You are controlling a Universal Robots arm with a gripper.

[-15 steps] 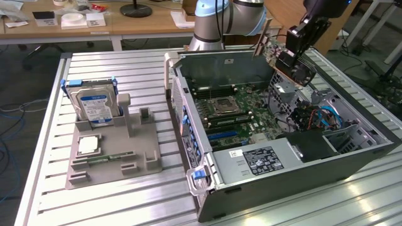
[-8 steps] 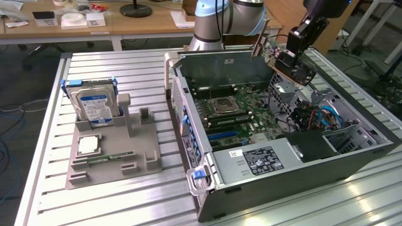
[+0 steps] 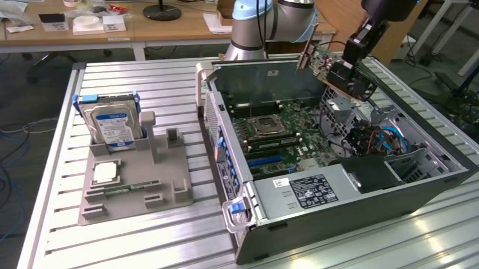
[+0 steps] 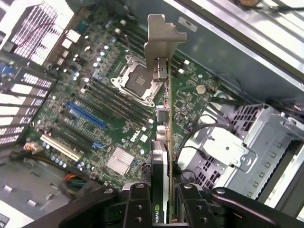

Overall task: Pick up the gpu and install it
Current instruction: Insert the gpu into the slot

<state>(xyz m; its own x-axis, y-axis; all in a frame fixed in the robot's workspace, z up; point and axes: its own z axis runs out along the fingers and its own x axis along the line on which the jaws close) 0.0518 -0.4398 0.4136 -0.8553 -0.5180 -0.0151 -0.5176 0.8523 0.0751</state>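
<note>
My gripper point(image 3: 350, 63) is shut on the gpu point(image 3: 323, 60), a thin card with a green board, a black face and a silvery end bracket point(image 4: 162, 40). In the exterior view I hold it tilted in the air over the back right corner of the open computer case point(image 3: 247, 218). In the wrist view the gpu point(image 4: 165, 142) runs edge-on away from my gripper point(image 4: 164, 211), with one finger point(image 4: 137, 204) on each side of it. It hangs above the motherboard point(image 4: 118, 90), clear of the blue slot point(image 4: 85, 115).
A grey parts holder point(image 3: 131, 193) on the slatted table at the exterior view's left carries a blue-labelled hard drive point(image 3: 112, 126), a processor chip point(image 3: 105, 172) and a green memory stick point(image 3: 127, 188). Inside the case are a drive cage point(image 4: 237, 147) and loose cables point(image 3: 374, 137).
</note>
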